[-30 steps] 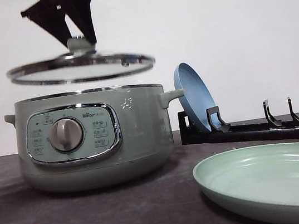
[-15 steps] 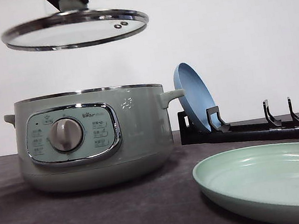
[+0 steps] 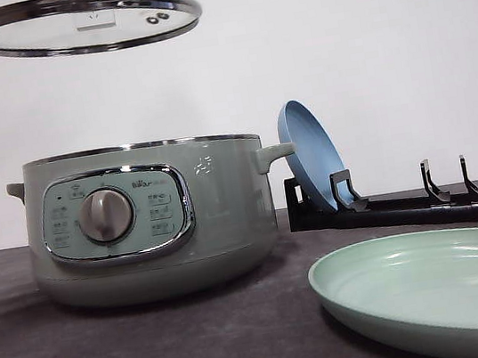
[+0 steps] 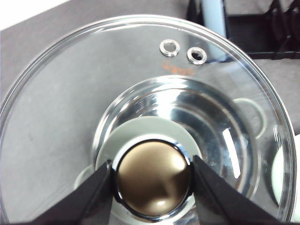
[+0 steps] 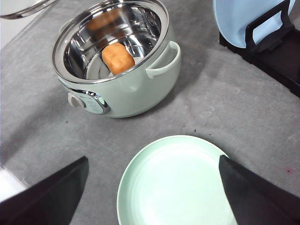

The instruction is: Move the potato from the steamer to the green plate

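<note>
Riding higher and further left than before, glass lid (image 3: 79, 23) cut off at frame edge, left gripper (image 4: 152, 176) pinching its knob (image 4: 152, 177); potato (image 5: 118, 58) sitting inside steamer (image 5: 119, 61), right gripper (image 5: 152, 187) spreading wide over green plate (image 5: 176, 183)

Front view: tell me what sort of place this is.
Probably a mock kitchen counter on a lab bench: a steamer on a grey tabletop, a green plate, a blue plate in a dish rack, bare white wall behind.
</note>
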Robot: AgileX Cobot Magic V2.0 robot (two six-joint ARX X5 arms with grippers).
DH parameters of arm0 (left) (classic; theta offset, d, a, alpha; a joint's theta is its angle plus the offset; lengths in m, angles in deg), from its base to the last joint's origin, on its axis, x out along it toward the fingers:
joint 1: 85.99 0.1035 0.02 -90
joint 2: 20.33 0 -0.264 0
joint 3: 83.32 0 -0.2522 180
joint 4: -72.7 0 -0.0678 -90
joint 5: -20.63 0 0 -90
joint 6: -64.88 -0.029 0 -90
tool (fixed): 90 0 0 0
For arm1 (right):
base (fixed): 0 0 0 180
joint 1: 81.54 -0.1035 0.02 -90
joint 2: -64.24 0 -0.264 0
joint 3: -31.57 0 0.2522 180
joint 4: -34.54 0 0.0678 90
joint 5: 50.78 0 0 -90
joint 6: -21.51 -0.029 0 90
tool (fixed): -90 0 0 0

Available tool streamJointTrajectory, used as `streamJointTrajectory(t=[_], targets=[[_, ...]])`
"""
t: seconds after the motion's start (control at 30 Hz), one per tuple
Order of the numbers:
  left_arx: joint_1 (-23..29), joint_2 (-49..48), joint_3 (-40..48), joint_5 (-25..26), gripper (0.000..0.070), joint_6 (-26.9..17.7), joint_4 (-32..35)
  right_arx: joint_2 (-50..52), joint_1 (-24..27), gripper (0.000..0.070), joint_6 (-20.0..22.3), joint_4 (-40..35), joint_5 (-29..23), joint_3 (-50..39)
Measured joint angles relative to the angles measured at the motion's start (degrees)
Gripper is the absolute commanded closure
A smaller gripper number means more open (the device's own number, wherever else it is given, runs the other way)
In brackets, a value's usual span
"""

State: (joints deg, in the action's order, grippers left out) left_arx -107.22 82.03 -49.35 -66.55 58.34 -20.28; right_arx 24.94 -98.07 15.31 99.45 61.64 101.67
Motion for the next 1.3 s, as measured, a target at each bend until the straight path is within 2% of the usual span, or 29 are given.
streamJointTrajectory(t=[0.8, 1.03, 1.3], targets=[[23.6, 0.0, 0.0, -0.1, 0.0700, 1.5, -0.4, -0.6, 0.0, 0.0139, 0.0, -2.3, 0.0, 0.0], [25.9, 0.0, 0.0, -0.1, 0.0700, 2.4, -0.5, -6.7, 0.0, 0.0140, -0.1, -5.1, 3.5, 1.4], [26.3, 0.0, 0.0, -0.1, 0.0700, 2.6, -0.5, -21.1, -3.3, 0.0139, 1.2, -5.4, 4.5, 12.1]])
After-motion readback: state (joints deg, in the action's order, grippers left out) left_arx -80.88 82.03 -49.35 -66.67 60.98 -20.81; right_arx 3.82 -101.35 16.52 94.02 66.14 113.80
